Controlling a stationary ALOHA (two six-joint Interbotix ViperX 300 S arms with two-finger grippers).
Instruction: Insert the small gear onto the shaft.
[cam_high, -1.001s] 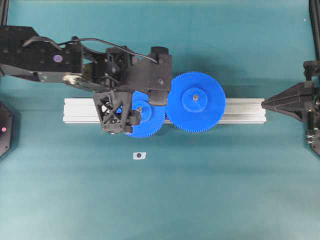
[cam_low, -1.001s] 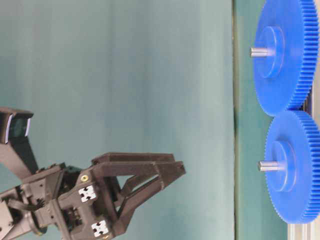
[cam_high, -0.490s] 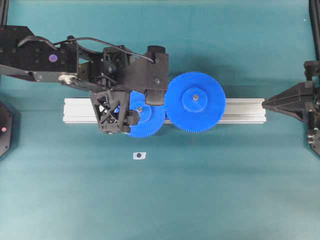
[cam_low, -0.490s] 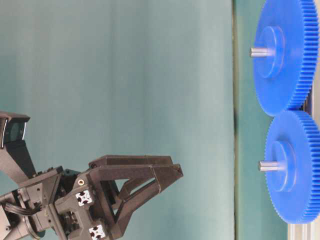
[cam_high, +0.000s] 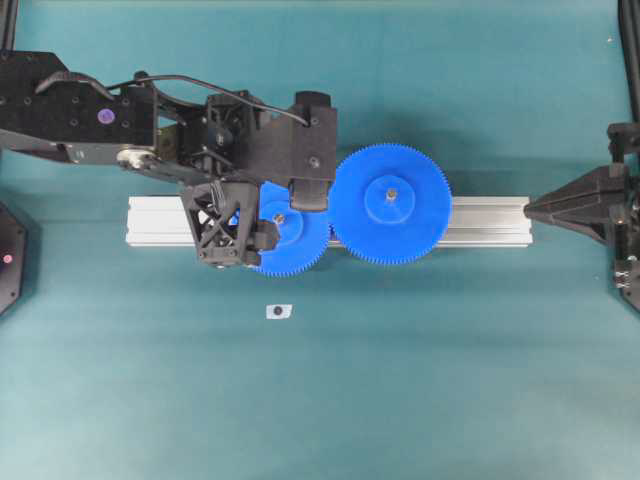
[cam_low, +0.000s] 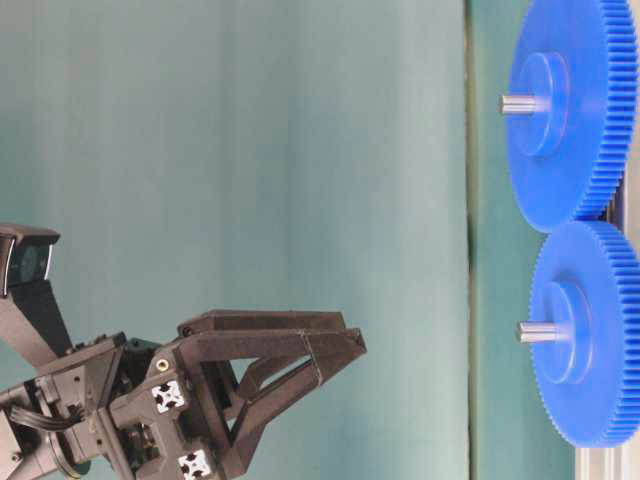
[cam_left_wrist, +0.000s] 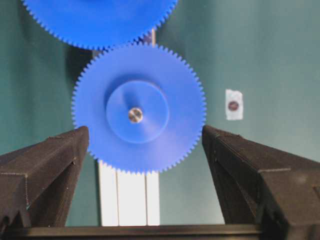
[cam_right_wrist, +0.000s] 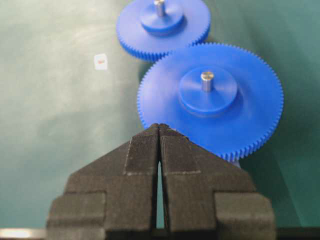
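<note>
The small gear (cam_high: 292, 238) sits flat on the aluminium rail with the shaft (cam_high: 279, 216) coming up through its hub. It lies next to the large gear (cam_high: 391, 204), their teeth touching. My left gripper (cam_high: 282, 216) hovers above the small gear, open and empty. In the left wrist view the small gear (cam_left_wrist: 139, 107) and the shaft end (cam_left_wrist: 135, 115) show between the spread fingers (cam_left_wrist: 60, 165). My right gripper (cam_high: 530, 209) is shut and empty at the rail's right end. The right wrist view shows the small gear (cam_right_wrist: 162, 25) behind the large gear (cam_right_wrist: 210, 100).
The ribbed rail (cam_high: 480, 222) lies left to right across the middle of the green mat. A small white sticker with a dark dot (cam_high: 278, 311) lies on the mat in front of the rail. The table-level view shows the small gear (cam_low: 590, 335) apart from the raised left gripper (cam_low: 345, 345).
My open left gripper is holding still above the small gear. The gear stays on the shaft. The right arm has not moved.
</note>
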